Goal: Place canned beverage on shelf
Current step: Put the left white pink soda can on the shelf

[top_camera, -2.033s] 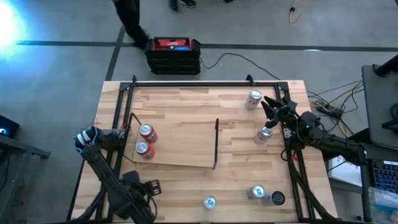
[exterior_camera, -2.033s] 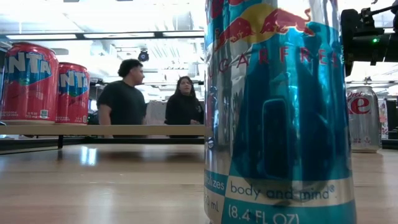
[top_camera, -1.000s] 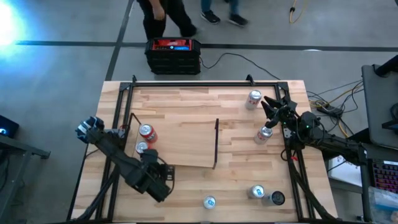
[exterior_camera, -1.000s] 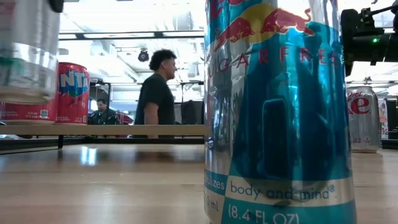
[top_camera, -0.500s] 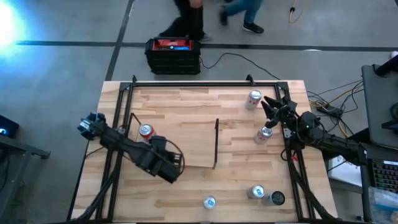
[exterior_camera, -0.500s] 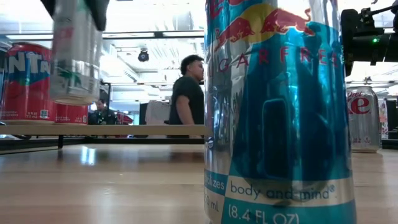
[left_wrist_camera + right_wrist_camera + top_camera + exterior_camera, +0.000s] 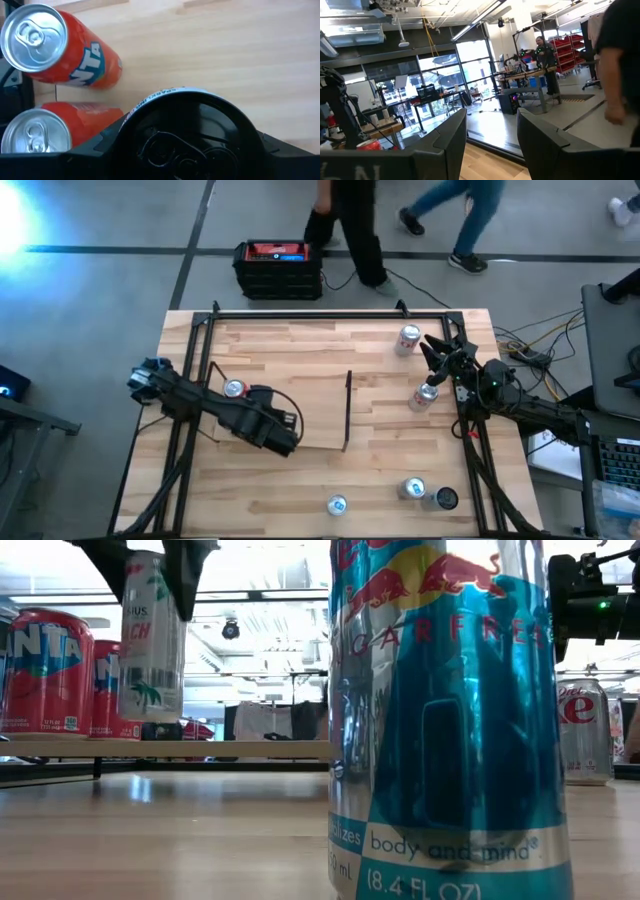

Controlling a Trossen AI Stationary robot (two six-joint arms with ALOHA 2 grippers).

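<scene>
My left gripper (image 7: 278,432) is shut on a tall slim white can (image 7: 152,635) above the near left part of the shelf (image 7: 312,405), a pale board with a black upright bar (image 7: 348,410). In the left wrist view the can's dark top (image 7: 187,137) fills the foreground. Two red Fanta cans (image 7: 57,47) (image 7: 47,131) stand on their bases at the shelf's left end, beside the held can. The arm covers one of them in the high view. My right gripper (image 7: 440,355) waits part open at the table's right edge, touching nothing. My left gripper pinches the white can's upper wall (image 7: 150,580) between its two fingers (image 7: 185,570), one on each side. The fingers come from above, pointing steeply down. The can hangs about upright below them, its bottom (image 7: 150,712) clear of the shelf.
A blue Red Bull can (image 7: 337,505) stands near the front edge and fills the low view. More cans stand on the table's right side (image 7: 408,338) (image 7: 425,395) (image 7: 412,488). A black crate (image 7: 278,268) and walking people (image 7: 350,220) are beyond the far edge.
My left gripper has carried the white can from the near left of the table toward the far edge and a little right, to above the shelf beside the Fanta cans. The can, tilted half a second ago, now hangs nearly upright.
</scene>
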